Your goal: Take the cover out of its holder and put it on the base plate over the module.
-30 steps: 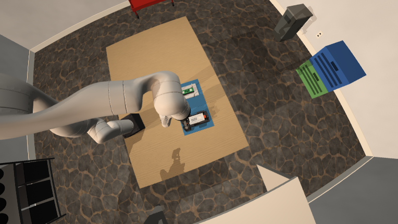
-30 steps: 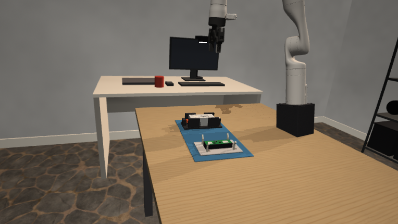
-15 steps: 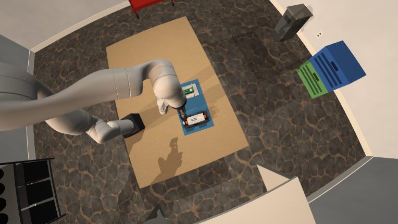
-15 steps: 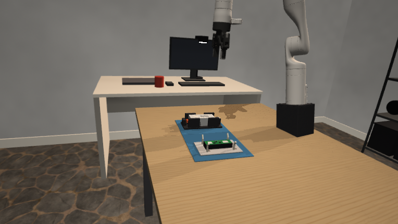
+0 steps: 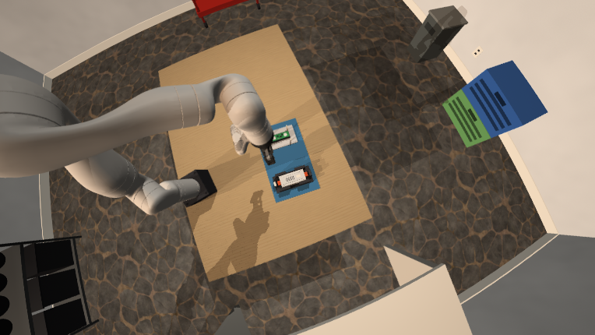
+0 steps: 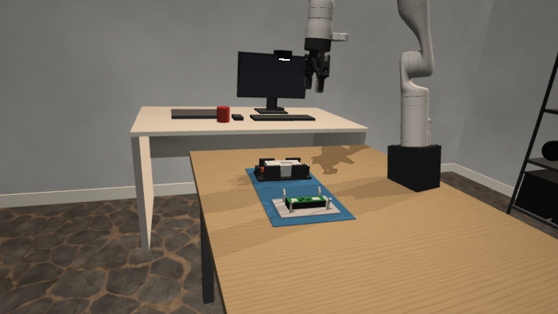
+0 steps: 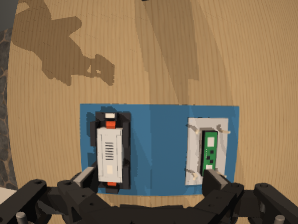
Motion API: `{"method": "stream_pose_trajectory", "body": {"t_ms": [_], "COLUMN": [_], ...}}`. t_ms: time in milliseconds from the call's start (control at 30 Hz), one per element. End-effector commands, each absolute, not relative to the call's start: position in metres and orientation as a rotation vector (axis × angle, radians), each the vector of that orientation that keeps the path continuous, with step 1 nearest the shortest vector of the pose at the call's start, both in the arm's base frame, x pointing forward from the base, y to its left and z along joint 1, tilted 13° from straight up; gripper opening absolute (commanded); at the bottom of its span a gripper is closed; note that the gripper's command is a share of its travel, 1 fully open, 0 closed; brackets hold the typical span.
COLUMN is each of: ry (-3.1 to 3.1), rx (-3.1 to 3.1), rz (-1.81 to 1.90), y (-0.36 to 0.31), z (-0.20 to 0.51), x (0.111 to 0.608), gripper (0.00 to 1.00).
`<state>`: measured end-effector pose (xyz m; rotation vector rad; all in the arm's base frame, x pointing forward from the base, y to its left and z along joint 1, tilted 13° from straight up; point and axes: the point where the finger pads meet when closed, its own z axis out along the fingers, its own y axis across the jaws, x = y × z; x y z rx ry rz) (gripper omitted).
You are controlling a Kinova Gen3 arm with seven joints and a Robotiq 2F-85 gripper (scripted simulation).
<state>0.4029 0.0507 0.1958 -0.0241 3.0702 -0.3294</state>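
Note:
A white cover with small vent slots sits in a black holder on a blue mat. It also shows in the exterior view and in the wrist view. A green module lies on a light grey base plate with corner posts at the mat's other end. The module shows in the exterior view and the wrist view too. My gripper hangs high above the mat, open and empty; in the wrist view its fingers span both parts.
The arm's black pedestal stands on the wooden table beside the mat. A white desk with a monitor, a keyboard and a red cup stands behind the table. A black shelf is at the right.

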Motion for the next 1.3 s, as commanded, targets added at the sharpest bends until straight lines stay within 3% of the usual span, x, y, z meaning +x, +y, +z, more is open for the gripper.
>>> {"method": "stream_pose_trajectory", "body": {"t_ms": [0,633,1267], "ry": [3.072,3.072,3.07], "rx": [-0.031,-0.031,-0.035], "rz": [-0.335,-0.335,-0.332], "y": [0.052,0.089,0.037], "z": [0.194,0.167,0.127], "x": [0.403,0.401,0.422], "gripper": [1.0,1.0,1.0]}}
